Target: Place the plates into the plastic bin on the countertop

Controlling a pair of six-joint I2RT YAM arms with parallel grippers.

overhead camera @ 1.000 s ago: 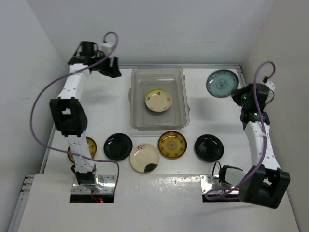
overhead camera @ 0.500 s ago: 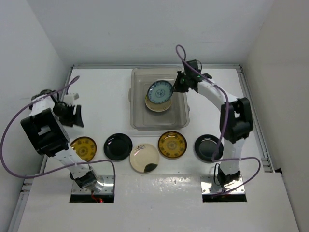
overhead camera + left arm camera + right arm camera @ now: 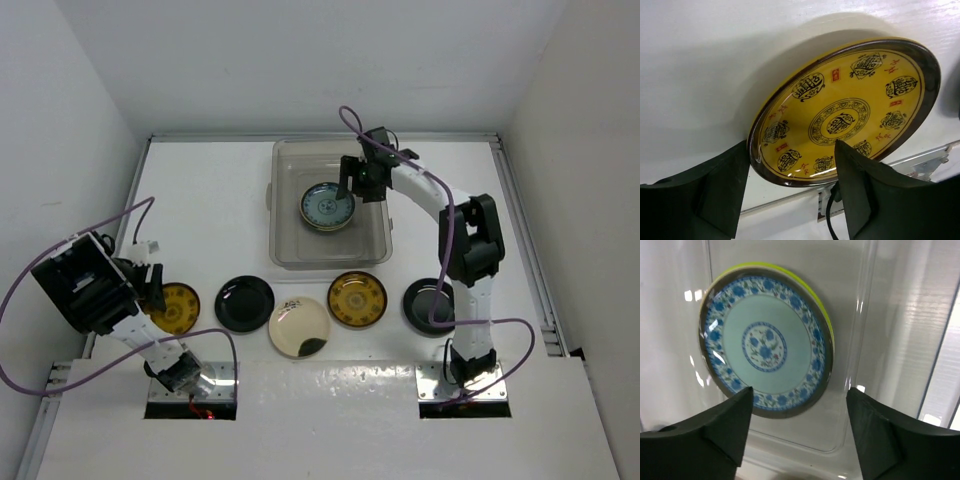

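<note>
yellow plate looks hard, shiny and slippery, so the open left gripper should pinch its rim while the right gripper hangs open over the bin.

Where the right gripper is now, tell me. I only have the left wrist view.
Observer: The right gripper hangs open over the plastic bin, just above the blue-teal plate lying inside.
Operator: Report what is under that plate.
Observer: A cream patterned plate, with lime green beneath it; only the green rim shows, in the right wrist view.
Operator: Count the plates on the countertop.
Observer: Five in one row: yellow-brown plate at the left gripper, black plate, cream plate, second yellow-brown plate, second black plate.
</note>
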